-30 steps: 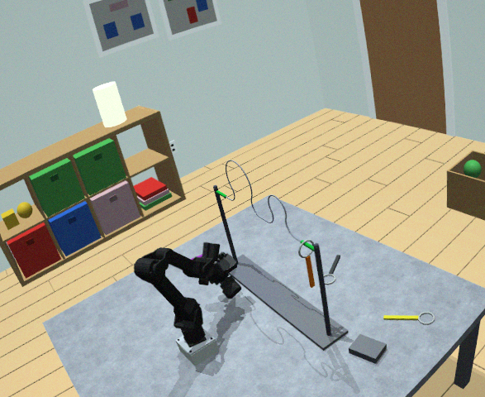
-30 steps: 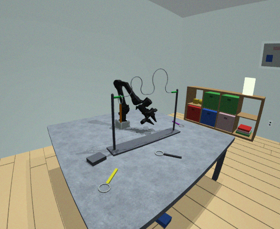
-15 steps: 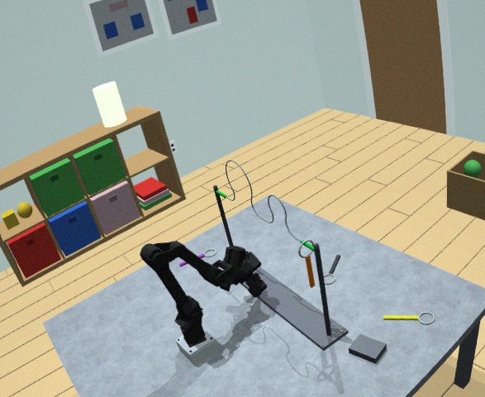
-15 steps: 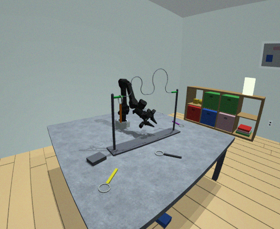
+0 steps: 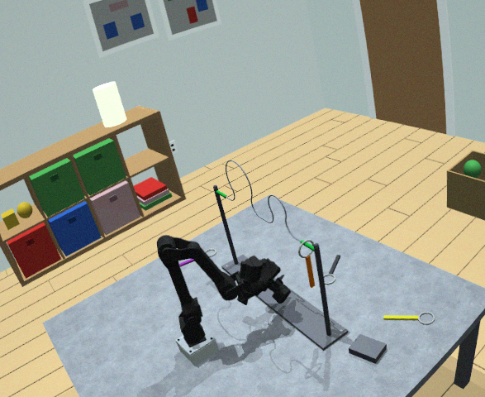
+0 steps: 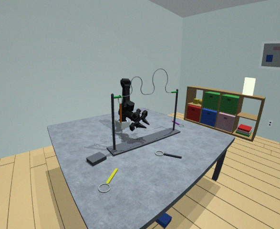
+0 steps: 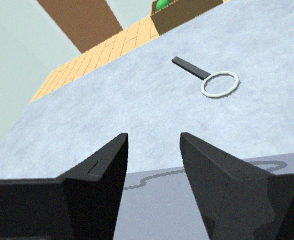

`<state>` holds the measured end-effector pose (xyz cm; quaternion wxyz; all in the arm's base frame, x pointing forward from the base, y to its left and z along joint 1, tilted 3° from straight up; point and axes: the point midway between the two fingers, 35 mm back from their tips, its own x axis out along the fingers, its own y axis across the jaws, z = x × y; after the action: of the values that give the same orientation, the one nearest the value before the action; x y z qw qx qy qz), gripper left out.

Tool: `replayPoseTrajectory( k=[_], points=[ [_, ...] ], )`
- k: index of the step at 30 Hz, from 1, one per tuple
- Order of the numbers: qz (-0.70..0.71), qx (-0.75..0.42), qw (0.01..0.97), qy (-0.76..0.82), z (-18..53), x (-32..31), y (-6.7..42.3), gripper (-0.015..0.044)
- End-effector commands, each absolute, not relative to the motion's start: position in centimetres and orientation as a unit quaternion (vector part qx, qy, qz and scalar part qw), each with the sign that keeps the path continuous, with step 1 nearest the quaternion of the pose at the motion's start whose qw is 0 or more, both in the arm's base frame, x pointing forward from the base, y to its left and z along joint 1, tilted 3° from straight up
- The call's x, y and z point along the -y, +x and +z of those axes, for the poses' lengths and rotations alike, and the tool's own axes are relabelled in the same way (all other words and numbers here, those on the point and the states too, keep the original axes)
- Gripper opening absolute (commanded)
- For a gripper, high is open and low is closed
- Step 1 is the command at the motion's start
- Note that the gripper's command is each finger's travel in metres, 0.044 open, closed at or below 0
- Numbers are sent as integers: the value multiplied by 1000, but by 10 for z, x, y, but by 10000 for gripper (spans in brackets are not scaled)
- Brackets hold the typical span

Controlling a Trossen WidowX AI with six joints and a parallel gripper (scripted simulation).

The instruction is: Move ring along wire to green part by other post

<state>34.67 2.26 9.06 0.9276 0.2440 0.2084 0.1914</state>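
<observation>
Although the arm is stretched out over the desk [image 5: 425, 273], the real work of the task looks barely begun. Taking the dark base plate [image 5: 338, 332] under the two posts as the landmark and reading the top view from left to right: at the plate's far-left end stands the goal post [image 5: 225, 222], its green wire section [image 5: 221, 193] bare; over the plate's middle hangs the end effector [image 5: 276, 285], its fingers partly drawn together with only the desk showing between them, pinching nothing; toward the plate's right end the ring [image 5: 306, 251] hangs on the green section [image 5: 306, 245] beside the start post [image 5: 321, 286], the orange handle [image 5: 310, 271] dangling just beside that post and apart from the end effector. Grasping, threading along the grey wire [image 5: 250, 192], releasing and retreating all remain.
</observation>
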Motion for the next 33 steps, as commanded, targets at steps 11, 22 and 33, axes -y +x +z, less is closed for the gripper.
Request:
replayPoseTrajectory(
  k=[11,22,33],
  points=[
    [146,-91,972,162,102,88,336,160],
    [93,-24,994,59,105,165,292,160],
    [58,0,998,-13,104,195,259,160]
  ],
)
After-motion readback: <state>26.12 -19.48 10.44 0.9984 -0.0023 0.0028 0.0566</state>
